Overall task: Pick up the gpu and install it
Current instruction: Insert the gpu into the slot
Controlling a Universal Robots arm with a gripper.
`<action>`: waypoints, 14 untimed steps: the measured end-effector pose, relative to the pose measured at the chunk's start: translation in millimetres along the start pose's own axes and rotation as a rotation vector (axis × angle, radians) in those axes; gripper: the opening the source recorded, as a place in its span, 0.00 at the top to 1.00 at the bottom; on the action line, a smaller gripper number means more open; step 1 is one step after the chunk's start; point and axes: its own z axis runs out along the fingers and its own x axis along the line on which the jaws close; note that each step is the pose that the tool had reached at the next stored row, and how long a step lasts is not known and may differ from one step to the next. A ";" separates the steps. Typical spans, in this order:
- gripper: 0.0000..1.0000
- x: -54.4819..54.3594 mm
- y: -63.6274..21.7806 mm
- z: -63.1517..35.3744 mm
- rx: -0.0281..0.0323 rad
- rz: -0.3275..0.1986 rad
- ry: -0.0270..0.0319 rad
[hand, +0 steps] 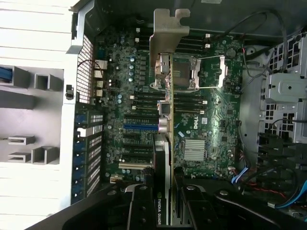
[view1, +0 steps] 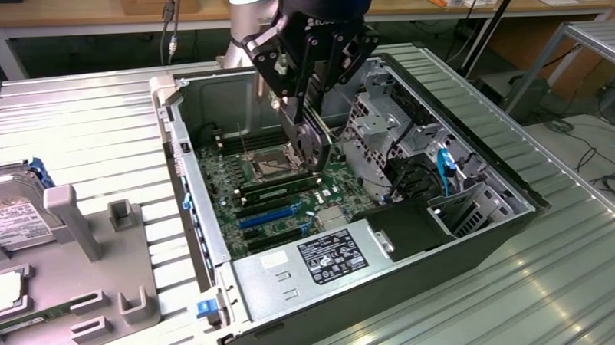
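Gripper (hand: 165, 184), jaws partly closed, clamps the gpu (hand: 166, 40) edge-on above the motherboard (hand: 204, 127) inside the open computer case (view1: 191, 199).

I'm looking at an electronics workshop: an open black desktop computer case (view1: 415, 295) on a ribbed silver metal table (view1: 81, 119), a cluttered wooden workbench (view1: 56, 16) behind.
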 end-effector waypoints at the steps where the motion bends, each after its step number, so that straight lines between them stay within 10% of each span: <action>1: 0.73 0.0 0.0 0.0 -0.0003 -0.008 0.0004; 14: 0.73 0.0 0.0 0.0 -0.0040 -0.122 0.0054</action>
